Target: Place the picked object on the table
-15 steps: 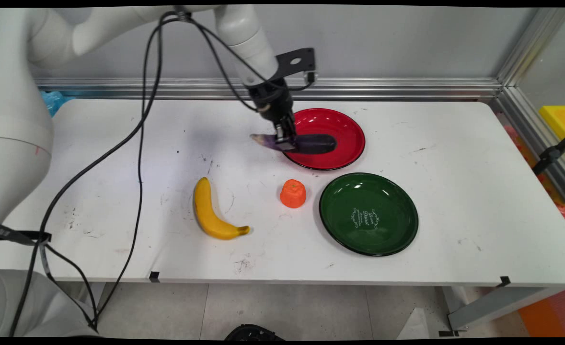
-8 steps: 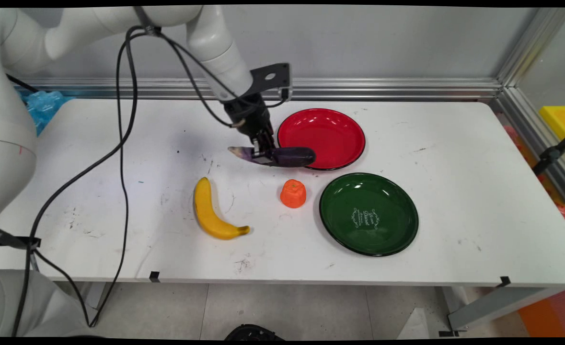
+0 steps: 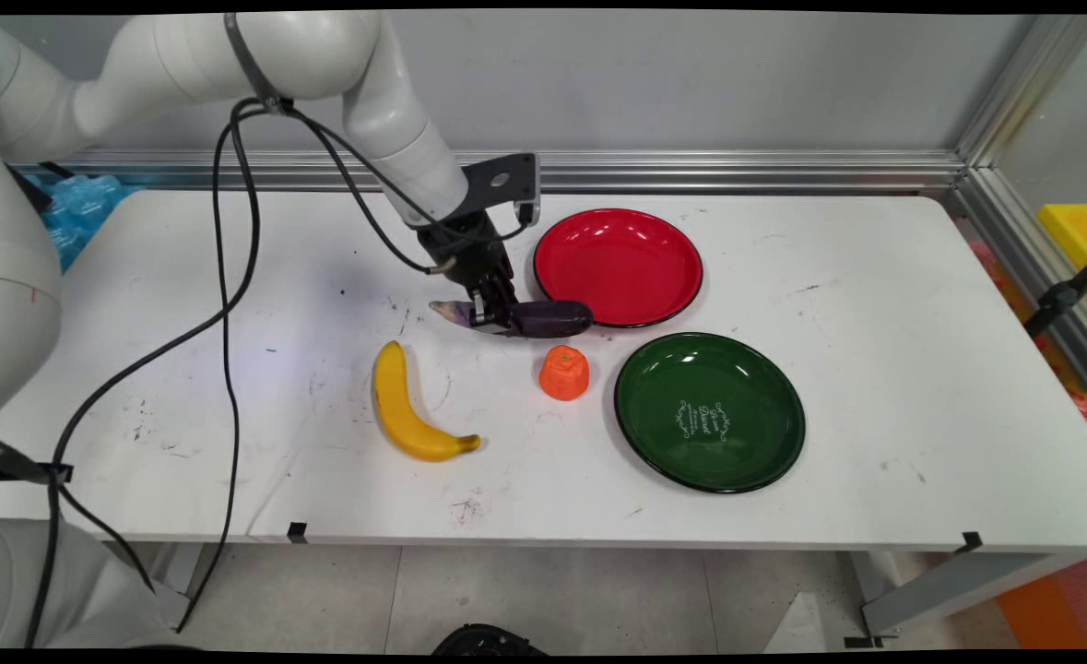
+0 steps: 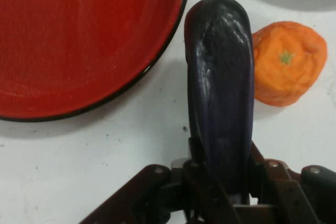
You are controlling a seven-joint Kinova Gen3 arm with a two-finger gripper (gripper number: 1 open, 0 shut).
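My gripper (image 3: pixel 490 316) is shut on a dark purple eggplant (image 3: pixel 543 318), holding it near its stem end just above the table. The eggplant lies level, left of the red plate (image 3: pixel 619 266) and above the orange (image 3: pixel 564 373). In the hand view the eggplant (image 4: pixel 220 103) runs up from the gripper (image 4: pixel 220 182), with the red plate (image 4: pixel 79 40) to its left and the orange (image 4: pixel 286 61) close on its right.
A green plate (image 3: pixel 709 410) sits to the right of the orange. A banana (image 3: pixel 405 410) lies toward the front left. Black cables (image 3: pixel 230 277) hang from the arm over the table's left part. An aluminium rail (image 3: pixel 737 171) runs along the back edge.
The gripper carried the eggplant off the red plate, moving left and toward the front and lower. The eggplant now hangs beside the plate, near the orange.
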